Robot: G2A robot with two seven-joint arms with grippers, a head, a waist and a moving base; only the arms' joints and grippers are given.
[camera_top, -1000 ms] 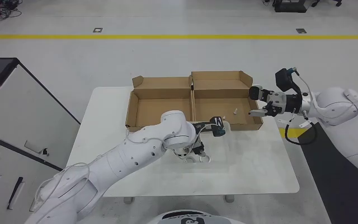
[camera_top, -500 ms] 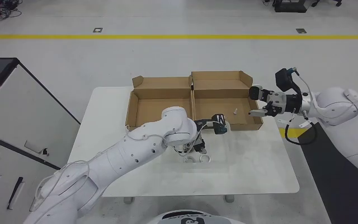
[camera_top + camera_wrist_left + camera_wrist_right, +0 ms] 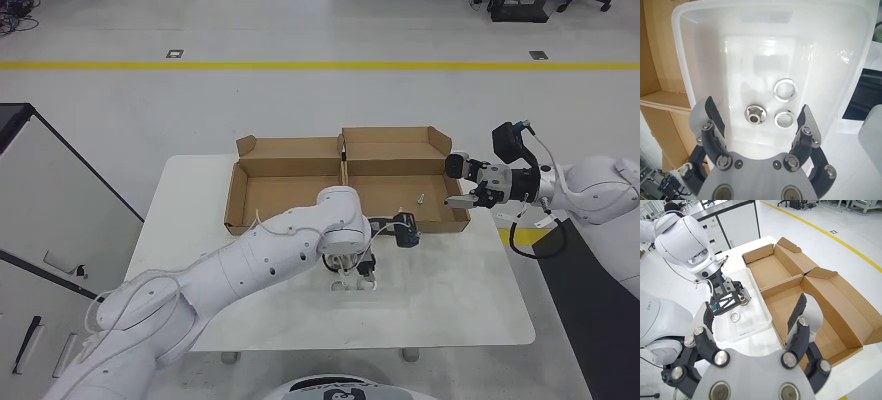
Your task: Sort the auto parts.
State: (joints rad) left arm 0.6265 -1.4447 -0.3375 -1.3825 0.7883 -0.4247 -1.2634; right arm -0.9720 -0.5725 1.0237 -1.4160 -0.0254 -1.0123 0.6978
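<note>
A white plastic tray [image 3: 702,47] holds three metal parts: a flanged hub [image 3: 755,116], a small ring [image 3: 784,121] and a larger ring [image 3: 785,90]. My left gripper [image 3: 757,103] hangs open just above the tray, with the hub below the gap between its fingers. From above, the left gripper [image 3: 357,266] is in front of the cardboard box [image 3: 345,158]. The right wrist view shows one ring [image 3: 734,316] beside the left gripper [image 3: 740,295]. My right gripper [image 3: 458,184] is open and holds nothing, off the box's right end.
The box has two open compartments, and a small metal piece [image 3: 422,197] lies in the right one. The white table [image 3: 460,300] has bare room at the front and right. A dark cabinet edge [image 3: 590,300] stands right of the table.
My left arm has swung to the right, and its gripper now sits farther right over the tray. The right arm has stayed where it was.
</note>
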